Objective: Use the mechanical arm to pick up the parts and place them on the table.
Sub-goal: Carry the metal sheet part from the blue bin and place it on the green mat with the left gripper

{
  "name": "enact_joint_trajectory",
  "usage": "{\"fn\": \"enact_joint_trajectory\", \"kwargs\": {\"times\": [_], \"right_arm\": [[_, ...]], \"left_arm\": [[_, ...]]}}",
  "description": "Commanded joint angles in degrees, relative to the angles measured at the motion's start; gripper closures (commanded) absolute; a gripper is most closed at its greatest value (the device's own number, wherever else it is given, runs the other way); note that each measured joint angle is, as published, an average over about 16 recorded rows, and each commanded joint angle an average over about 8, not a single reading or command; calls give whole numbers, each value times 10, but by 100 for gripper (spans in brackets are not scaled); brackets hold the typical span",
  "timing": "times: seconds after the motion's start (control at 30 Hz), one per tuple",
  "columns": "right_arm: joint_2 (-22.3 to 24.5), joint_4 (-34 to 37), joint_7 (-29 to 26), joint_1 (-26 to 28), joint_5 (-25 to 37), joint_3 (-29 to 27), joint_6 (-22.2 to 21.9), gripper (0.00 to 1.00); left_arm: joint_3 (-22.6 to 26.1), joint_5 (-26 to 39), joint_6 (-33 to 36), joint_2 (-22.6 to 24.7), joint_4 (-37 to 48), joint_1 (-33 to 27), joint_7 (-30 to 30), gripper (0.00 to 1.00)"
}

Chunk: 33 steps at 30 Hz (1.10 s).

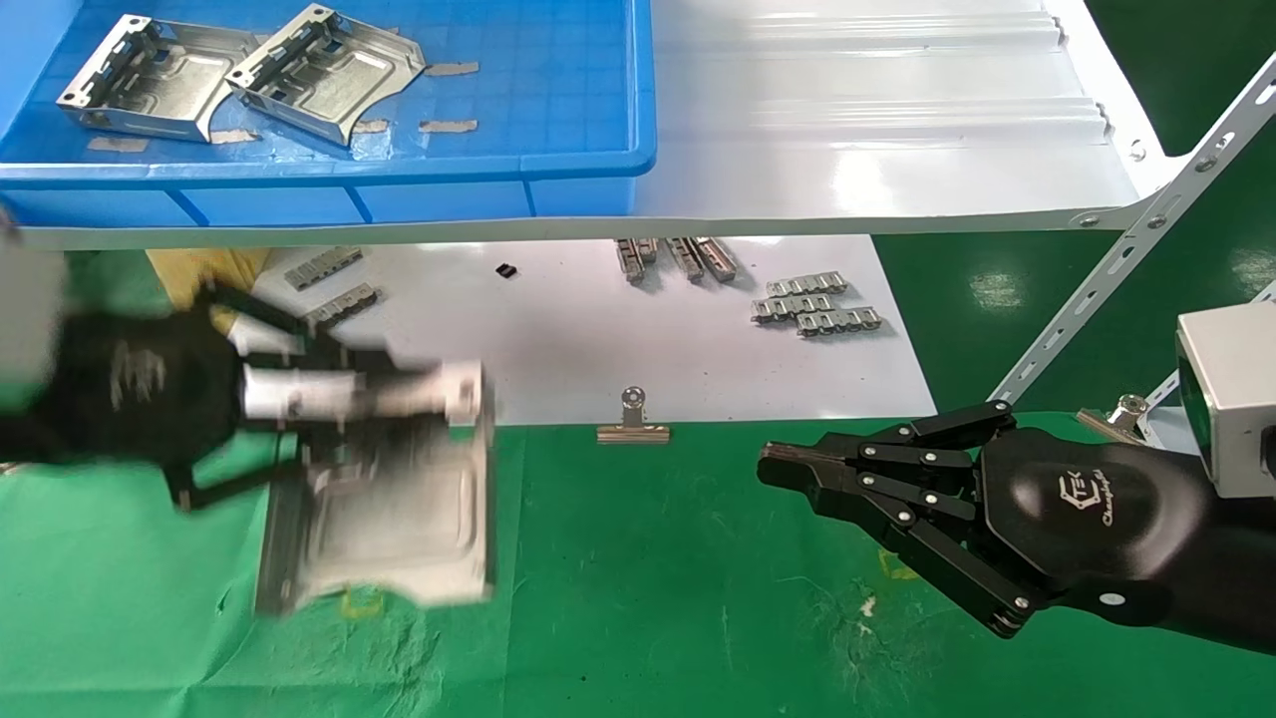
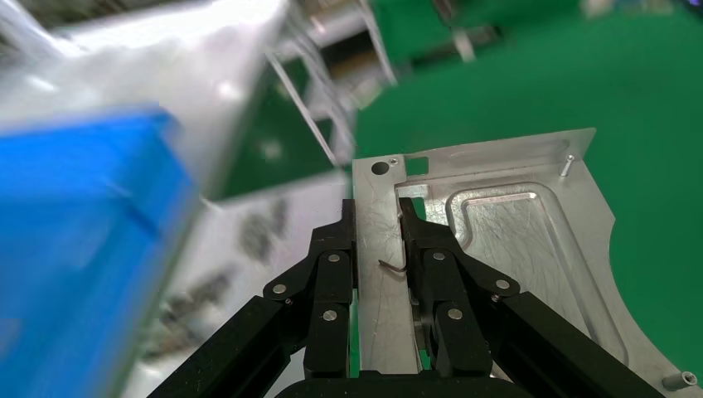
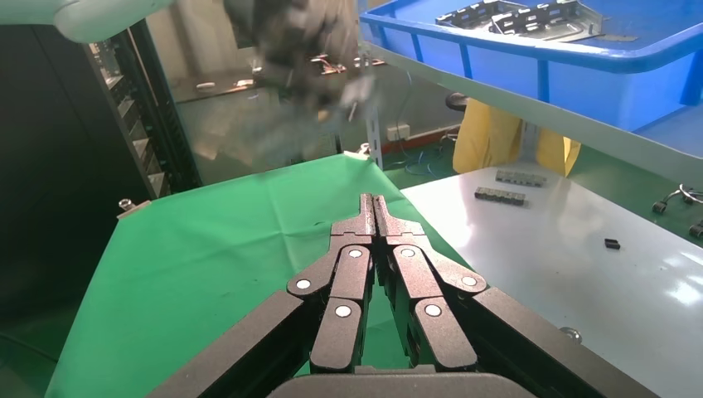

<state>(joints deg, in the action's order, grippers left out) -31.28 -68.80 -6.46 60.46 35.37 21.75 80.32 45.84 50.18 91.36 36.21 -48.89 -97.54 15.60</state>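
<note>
Silvery part [image 2: 497,249] pinched in our left gripper [image 2: 377,224] — above table [image 1: 698,598] left edge; right gripper [image 1: 788,469] closed, empty — near right edge.

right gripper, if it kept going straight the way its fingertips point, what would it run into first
Probably the left gripper and the part it holds. The right gripper, shut and empty, points across the green table toward them; nothing shows between, though relative height is unclear.

The left hand [image 2: 377,228] clamps its fingers [image 2: 336,265] on the flat edge strip of a part [image 2: 506,240], one finger on each side. Green table [image 2: 497,91] lies beyond; a blurred blue bin [image 2: 75,249] stands beside.
</note>
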Motion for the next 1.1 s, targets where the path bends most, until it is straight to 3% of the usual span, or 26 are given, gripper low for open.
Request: {"fn": "enact_joint_trajectory", "kwargs": {"times": [0.03,0.4,0.97,1.03,1.1], "right_arm": [[0,0,0,0,0,0,0,100],[0,0,0,0,0,0,0,100],[0,0,0,0,0,0,0,100],[0,0,0,0,0,0,0,100],[0,0,0,0,0,0,0,100]], "left_arm": [[23,10,0,-14,-19,11,20,100],[122,77,-12,-5,60,22,138,100],[137,104,-76,54,169,43,223,100],[138,105,-80,59,176,45,226,97],[138,106,-83,62,181,48,229,84]]}}
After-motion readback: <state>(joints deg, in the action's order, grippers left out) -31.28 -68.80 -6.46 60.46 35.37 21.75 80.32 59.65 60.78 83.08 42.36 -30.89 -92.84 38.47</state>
